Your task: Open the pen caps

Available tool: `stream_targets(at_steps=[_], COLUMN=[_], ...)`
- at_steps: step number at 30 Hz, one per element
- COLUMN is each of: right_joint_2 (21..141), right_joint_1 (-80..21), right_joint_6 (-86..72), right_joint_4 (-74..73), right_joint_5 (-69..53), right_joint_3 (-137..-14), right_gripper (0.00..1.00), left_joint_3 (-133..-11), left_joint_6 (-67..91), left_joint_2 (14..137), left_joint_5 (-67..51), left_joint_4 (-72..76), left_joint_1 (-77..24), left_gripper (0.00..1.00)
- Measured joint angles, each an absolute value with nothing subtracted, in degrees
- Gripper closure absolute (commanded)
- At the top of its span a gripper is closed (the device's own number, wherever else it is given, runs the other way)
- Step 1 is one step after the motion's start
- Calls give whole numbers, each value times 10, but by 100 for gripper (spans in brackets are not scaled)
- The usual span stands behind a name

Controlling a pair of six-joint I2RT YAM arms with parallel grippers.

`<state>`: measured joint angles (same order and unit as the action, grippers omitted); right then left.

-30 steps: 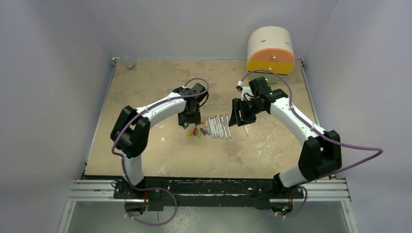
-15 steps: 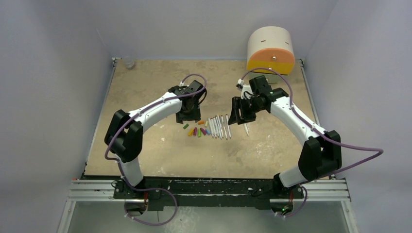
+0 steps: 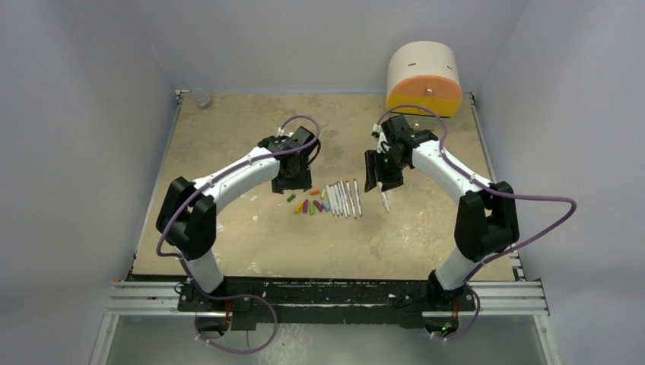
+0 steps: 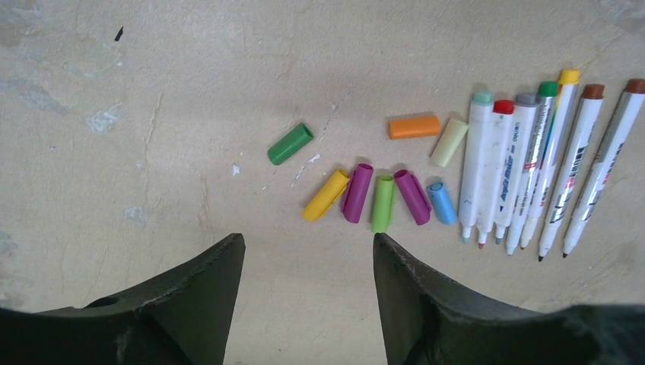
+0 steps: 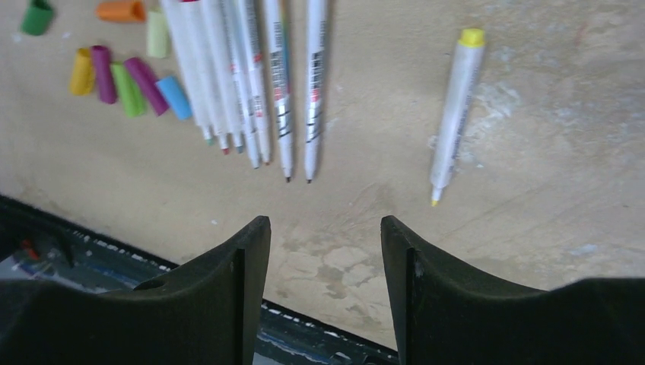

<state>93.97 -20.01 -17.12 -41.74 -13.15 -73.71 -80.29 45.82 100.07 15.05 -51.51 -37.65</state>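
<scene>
Visibly, the left gripper [image 4: 308, 247] gapes empty, short coloured plastic pen caps [image 4: 357, 192] just ahead of its jaws. The right gripper [image 5: 325, 228] likewise, slim white marker pens [image 5: 314, 76] ahead.

The pen caps [image 4: 357, 192] are magenta, green, orange, yellow, blue; pens [image 4: 493, 175] white.

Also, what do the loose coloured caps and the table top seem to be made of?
The caps: probably plastic, smooth, slightly glossy, hollow with thin walls at the open ends. The table top: looks like worn board, matt beige, with scuffs and pale patches; exact material unclear.
</scene>
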Motion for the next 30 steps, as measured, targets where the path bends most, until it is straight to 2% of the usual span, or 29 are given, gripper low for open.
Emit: stream_targets(at_steps=[11, 23, 27, 30], right_joint_2=[980, 1046, 1066, 1077], right_joint_1=[-164, -161, -161, -161], right_joint_6=[-173, -173, -173, -173], right_joint_4=[-421, -378, -364, -354], right_joint_5=[-25, -21, -20, -10], right_joint_3=[-737, -729, -726, -720], right_gripper=[48, 52, 57, 67], left_joint_3=[-773, -772, -772, -772], left_joint_6=[458, 448, 447, 447], left_joint_2=[978, 975, 974, 971], left_joint_5=[154, 152, 152, 152], left_joint_4=[-511, -511, -511, -512], left_joint_1=[-376, -376, -376, -376], left_gripper=[40, 40, 40, 40])
